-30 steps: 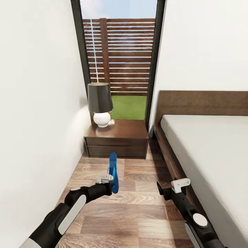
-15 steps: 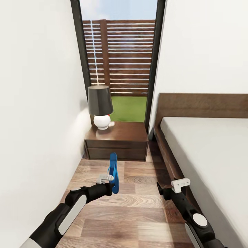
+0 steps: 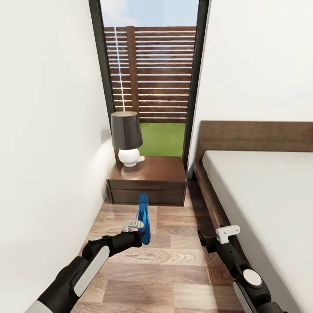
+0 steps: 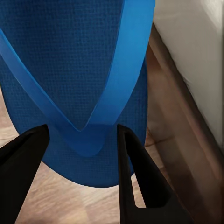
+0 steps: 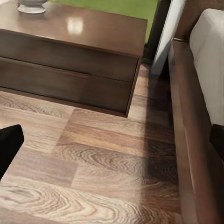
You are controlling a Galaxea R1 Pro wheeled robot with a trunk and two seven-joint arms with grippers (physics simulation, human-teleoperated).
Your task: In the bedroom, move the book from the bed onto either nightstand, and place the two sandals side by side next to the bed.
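Sandal: we hold it upright in the left gripper, fingers clamped on its toe end, above the floor.
Right gripper: spread apart, empty.
Risk: a thin grip; it could slip and land askew.
Bed: just right, frame may catch it.
Nightstand: ahead, could crowd the placement.

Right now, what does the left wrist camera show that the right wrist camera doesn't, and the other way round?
Left wrist: the blue sandal, close up, with the left pincer shut on its sole and strap. Right wrist: the nightstand with the lamp base on top, and the right pincer's fingertips spread wide, holding nothing. Both: the wood-plank floor and the bed's edge.
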